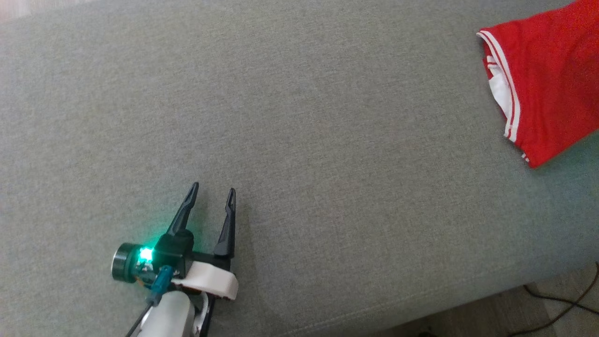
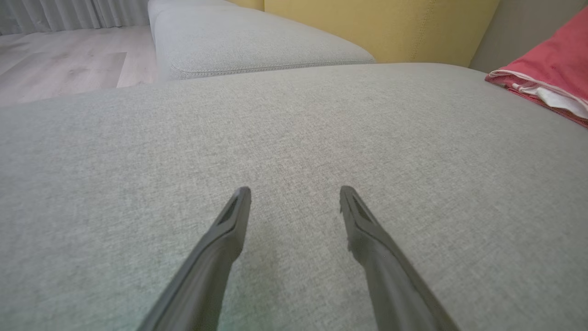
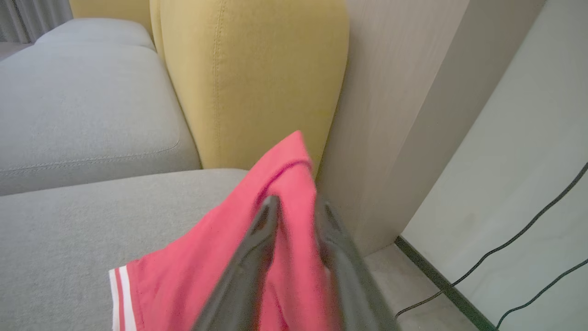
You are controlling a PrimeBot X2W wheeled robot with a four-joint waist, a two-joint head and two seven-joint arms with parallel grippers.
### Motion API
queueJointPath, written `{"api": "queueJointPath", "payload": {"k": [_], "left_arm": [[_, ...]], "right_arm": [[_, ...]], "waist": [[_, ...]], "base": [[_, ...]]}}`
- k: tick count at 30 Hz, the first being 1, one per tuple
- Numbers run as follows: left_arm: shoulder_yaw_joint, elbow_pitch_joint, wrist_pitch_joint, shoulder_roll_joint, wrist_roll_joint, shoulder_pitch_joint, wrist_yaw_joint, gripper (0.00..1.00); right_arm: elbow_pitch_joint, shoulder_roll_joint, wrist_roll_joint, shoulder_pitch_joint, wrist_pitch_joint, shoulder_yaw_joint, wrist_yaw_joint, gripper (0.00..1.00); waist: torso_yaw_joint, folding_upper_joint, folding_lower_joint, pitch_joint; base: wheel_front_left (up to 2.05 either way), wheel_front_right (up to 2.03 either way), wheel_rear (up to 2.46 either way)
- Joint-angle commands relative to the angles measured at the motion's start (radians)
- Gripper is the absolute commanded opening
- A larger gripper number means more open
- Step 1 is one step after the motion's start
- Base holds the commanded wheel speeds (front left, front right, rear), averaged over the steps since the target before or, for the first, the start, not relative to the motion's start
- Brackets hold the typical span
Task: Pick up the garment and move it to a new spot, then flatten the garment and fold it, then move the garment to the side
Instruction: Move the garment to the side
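Red garment seemingly folded, set aside on sofa; left pincer spread empty; hold of right pincer cannot be told.

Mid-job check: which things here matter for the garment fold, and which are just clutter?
Job: red garment with white-striped trim; grey fabric sofa seat it lies on; left claw; right claw.
Lying about: yellow upholstered backrest cushion; black cables on the floor.
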Motion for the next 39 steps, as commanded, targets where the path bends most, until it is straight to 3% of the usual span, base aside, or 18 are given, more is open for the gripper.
{"api": "queueJointPath", "payload": {"k": [1,7,11,16,22,26,39], "left_arm": [[0.03,-0.029,-0.005,0.004,0.009,-0.02,-0.002,1.0],[0.059,-0.028,-0.005,0.004,0.009,-0.011,0.012,1.0],[0.088,-0.032,-0.005,0.004,0.006,0.001,0.025,1.0],[0.131,-0.039,-0.005,0.004,-0.011,0.022,0.046,1.0],[0.171,-0.038,-0.005,0.004,-0.016,0.05,0.061,1.0],[0.19,-0.036,-0.005,0.004,-0.018,0.06,0.068,1.0],[0.226,-0.02,-0.005,0.004,-0.049,0.099,0.078,1.0]], "right_arm": [[-0.046,-0.007,-0.022,-0.022,-0.012,-0.014,0.003,1.0],[-0.219,0.129,-0.097,0.013,-0.012,-0.064,0.003,1.0],[-0.349,0.242,-0.05,0.079,-0.012,0.012,0.003,1.0],[-0.489,0.318,0.06,0.221,-0.012,0.147,0.003,1.0],[-0.563,0.333,0.218,0.423,-0.012,0.324,0.003,1.0],[-0.572,0.333,0.28,0.493,-0.012,0.375,0.003,1.0],[-0.601,0.334,0.287,0.623,-0.012,0.391,0.003,1.0]], "waist": [[-0.001,0.0,-0.0001,-0.002],[-0.006,0.0,-0.0001,-0.018],[-0.007,0.0,-0.0001,-0.036],[0.0,0.0,-0.0001,-0.067],[0.024,0.0,-0.0001,-0.107],[0.039,0.0,-0.0001,-0.124],[0.118,0.0,-0.0001,-0.206]], "base": [[0.0,0.0,0.0],[0.0,0.0,0.0],[0.0,0.0,0.0],[0.0,0.0,0.0],[0.0,0.0,0.0],[0.0,0.0,0.0],[0.0,0.0,0.0]]}}
